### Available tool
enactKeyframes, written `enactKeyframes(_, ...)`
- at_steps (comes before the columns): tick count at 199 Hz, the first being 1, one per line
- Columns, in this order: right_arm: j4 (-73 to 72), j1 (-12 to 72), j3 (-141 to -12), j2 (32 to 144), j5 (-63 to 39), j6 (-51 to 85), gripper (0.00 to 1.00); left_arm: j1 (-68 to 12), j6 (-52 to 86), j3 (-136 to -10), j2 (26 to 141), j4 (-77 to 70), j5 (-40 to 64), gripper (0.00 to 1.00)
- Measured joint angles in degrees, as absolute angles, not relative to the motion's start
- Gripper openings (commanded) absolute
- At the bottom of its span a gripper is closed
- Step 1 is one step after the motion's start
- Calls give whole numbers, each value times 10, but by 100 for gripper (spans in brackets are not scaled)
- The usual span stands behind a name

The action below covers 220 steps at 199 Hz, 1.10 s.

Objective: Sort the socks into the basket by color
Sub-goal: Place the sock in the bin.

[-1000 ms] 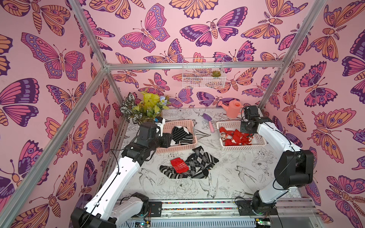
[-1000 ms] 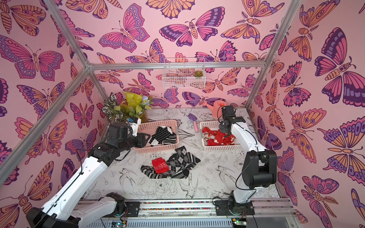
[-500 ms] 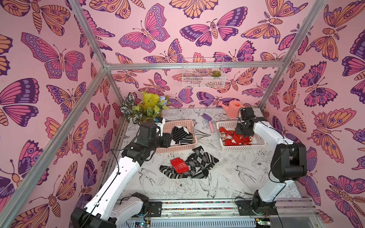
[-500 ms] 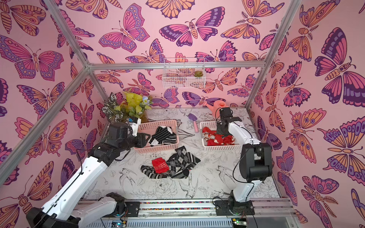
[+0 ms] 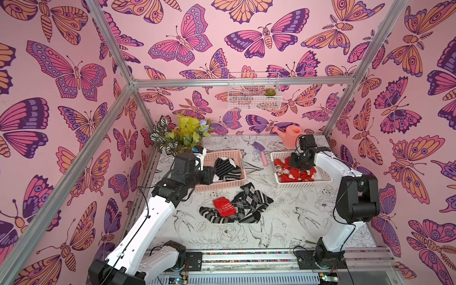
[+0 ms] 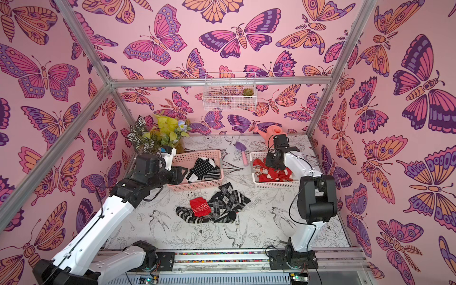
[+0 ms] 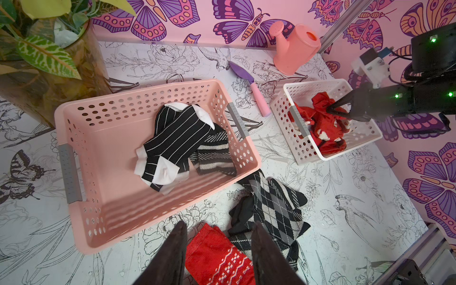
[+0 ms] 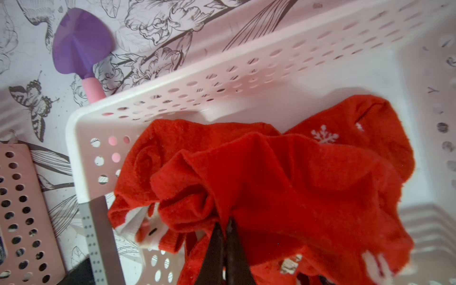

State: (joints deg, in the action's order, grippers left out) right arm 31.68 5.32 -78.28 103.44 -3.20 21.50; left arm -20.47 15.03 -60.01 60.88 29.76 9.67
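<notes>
Because the right gripper (image 8: 223, 222) is clamped shut on a red sock (image 8: 283, 177), its next move turns on what lies below. The sock hangs inside the white basket (image 8: 197, 81) rim, toward its far side, over other red socks (image 7: 330, 145). The left gripper (image 7: 218, 225), jaws parted and empty, hovers seemingly above the left end of the pink basket (image 7: 138, 98). The pile lies near and right of it, loose sock (image 7: 217, 256) first, argyle socks (image 7: 274, 209) further right. That arm is nearer the pile.

L basket (image 5: 219, 186) | R basket (image 5: 302, 184) | trowel (image 5: 262, 154) btwn | sock pile (image 5: 249, 202) in front
</notes>
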Motion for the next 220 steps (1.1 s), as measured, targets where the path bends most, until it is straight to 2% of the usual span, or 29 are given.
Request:
enactKeyframes(37,309,53,-783,1044,-55,225,2,-205,150,-600,609,298,97,45)
enactKeyframes(76,308,53,-783,1049,-61,227,15,-205,150,-600,609,298,97,45)
enactKeyframes(134,309,53,-783,1052,-60,227,28,-205,150,-600,609,298,97,45)
enactKeyframes(176,315,53,-783,1032,-49,227,33,-205,150,-600,609,298,97,45)
enactKeyframes(220,326,53,-783,989,-34,227,34,-205,150,-600,609,298,97,45)
